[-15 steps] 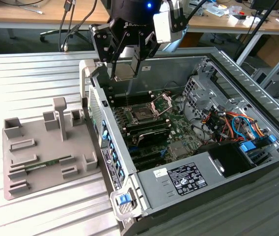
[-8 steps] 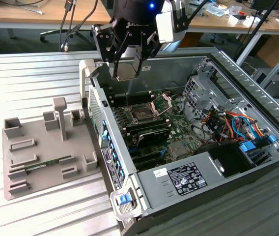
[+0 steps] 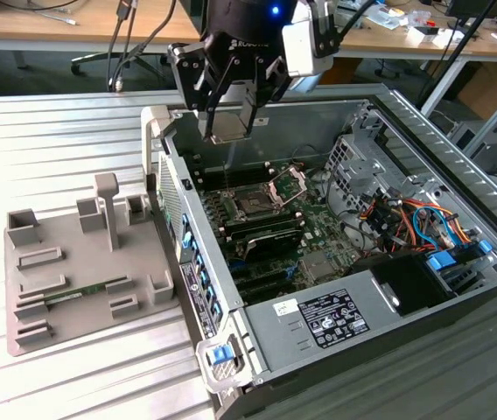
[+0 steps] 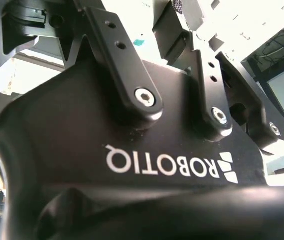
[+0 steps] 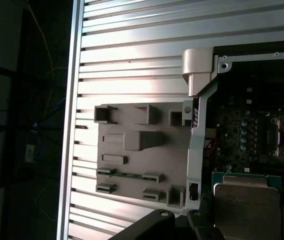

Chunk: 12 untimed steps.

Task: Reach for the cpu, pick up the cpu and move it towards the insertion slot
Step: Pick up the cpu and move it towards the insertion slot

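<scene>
White lettering (image 3: 251,44) is partly seen on the black body of the gripper (image 3: 231,131) in the exterior view, too small to be read in full. In the second wrist view the same white wordmark (image 4: 157,165) is printed large on that body, turned upside down, with a small block logo (image 4: 229,169) set beside it. A white label (image 3: 334,317) with black print and rows of small symbols is stuck on the grey power supply (image 3: 273,343); its lines cannot be read. A smaller white sticker (image 3: 285,307) is placed just beside it, its marks not legible.
</scene>
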### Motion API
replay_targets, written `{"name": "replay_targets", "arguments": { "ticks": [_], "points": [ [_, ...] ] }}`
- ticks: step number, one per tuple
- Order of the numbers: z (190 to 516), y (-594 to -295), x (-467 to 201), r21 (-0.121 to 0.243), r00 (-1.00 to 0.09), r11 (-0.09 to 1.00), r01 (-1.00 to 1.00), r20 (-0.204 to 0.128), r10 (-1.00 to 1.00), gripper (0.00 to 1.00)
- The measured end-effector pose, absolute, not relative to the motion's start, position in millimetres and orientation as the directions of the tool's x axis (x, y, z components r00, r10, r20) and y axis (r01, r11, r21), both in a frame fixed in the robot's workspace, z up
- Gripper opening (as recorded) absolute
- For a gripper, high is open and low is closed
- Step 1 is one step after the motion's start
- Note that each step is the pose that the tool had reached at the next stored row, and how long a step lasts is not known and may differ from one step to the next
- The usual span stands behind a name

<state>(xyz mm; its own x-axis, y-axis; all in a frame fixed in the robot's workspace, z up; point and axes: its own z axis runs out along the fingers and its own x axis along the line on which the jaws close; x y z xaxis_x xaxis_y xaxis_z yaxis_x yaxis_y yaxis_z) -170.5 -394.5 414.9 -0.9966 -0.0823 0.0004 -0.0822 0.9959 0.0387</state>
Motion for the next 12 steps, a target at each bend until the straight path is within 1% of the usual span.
{"name": "replay_targets", "arguments": {
  "ticks": [12],
  "points": [
    [414.9,-394.5,-165.7,0.039,-0.997,0.996,-0.082,0.0,-0.082,0.55]
  ]
}}
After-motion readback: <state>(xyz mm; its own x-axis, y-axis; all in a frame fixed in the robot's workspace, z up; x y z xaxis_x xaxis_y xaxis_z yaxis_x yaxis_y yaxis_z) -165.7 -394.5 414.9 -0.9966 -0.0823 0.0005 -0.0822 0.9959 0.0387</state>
